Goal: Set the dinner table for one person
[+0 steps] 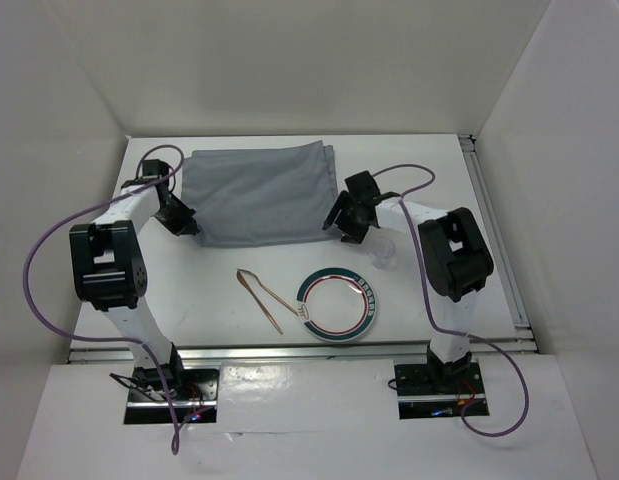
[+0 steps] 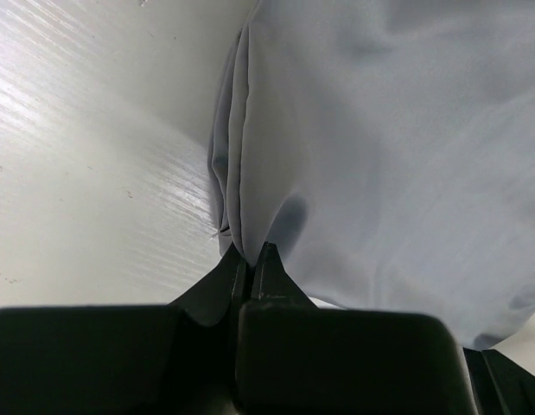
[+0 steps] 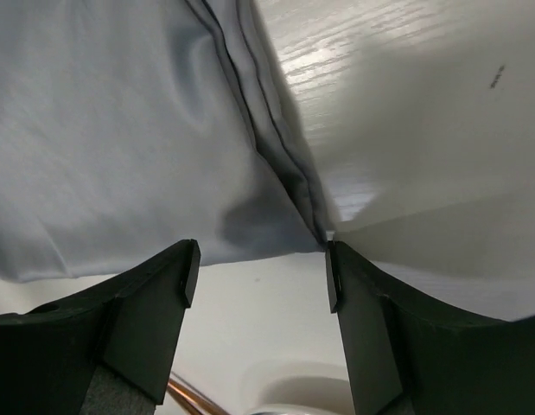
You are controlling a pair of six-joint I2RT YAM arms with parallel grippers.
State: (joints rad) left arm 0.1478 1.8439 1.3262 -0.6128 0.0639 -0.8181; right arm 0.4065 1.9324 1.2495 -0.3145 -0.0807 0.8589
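Note:
The grey cloth (image 1: 259, 195) lies flat on the far half of the white dinner table (image 1: 219, 320). My left gripper (image 1: 184, 222) is at the cloth's front left corner. In the left wrist view it (image 2: 251, 252) is shut on a pinched fold of the cloth's (image 2: 379, 130) edge. My right gripper (image 1: 345, 226) is at the cloth's front right corner. In the right wrist view it (image 3: 261, 275) is open and empty just above the table, and the cloth's (image 3: 111, 130) corner lies right by its right fingertip (image 3: 333, 259).
A white plate with a green and red rim (image 1: 337, 303) lies at the front centre, with copper cutlery (image 1: 264, 297) to its left. A small clear glass (image 1: 385, 252) stands under the right arm. White walls enclose the table.

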